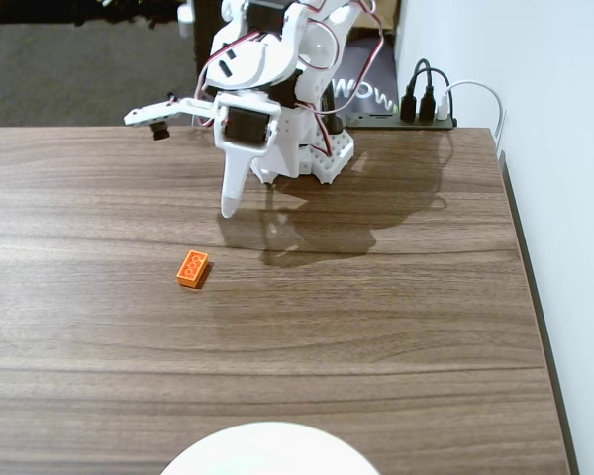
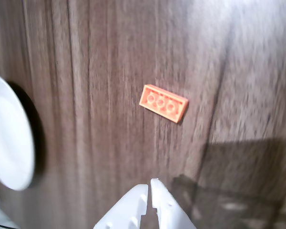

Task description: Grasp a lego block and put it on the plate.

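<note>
On grained wood lies a studded orange lego block (image 2: pixel 163 103).

Bare table (image 1: pixel 396 317) surrounds the lego block (image 1: pixel 192 268); plate (image 1: pixel 269 451) well apart.

Counted: one orange lego block (image 1: pixel 193 268); one white plate (image 1: pixel 269 450), partly cropped; one gripper (image 2: pixel 149 185); one wooden table (image 1: pixel 396 327); three plugs (image 1: pixel 427 103) at the rear.

You're looking at a dark brown wood-grain bench (image 1: pixel 396 327). A small orange studded plastic lego block (image 1: pixel 192 268) lies flat near its middle. A large round white plate (image 1: pixel 269 451) sits at its near edge, well apart from the block.
</note>
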Motion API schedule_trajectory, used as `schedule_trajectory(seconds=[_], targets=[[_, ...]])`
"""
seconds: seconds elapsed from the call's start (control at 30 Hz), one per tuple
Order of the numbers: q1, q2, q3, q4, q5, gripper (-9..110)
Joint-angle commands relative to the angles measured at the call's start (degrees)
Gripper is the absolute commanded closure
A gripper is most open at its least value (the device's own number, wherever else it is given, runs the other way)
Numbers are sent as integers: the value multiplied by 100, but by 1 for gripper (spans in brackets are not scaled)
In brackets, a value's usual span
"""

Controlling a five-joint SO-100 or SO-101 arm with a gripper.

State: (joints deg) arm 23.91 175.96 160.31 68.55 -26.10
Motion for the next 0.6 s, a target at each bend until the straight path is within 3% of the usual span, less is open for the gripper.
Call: schedule_trajectory(seconds=[0.0, 0.57], targets=[[88, -316, -352, -114, -765, 101], [439, -1521, -1028, 0, -3771, 101]])
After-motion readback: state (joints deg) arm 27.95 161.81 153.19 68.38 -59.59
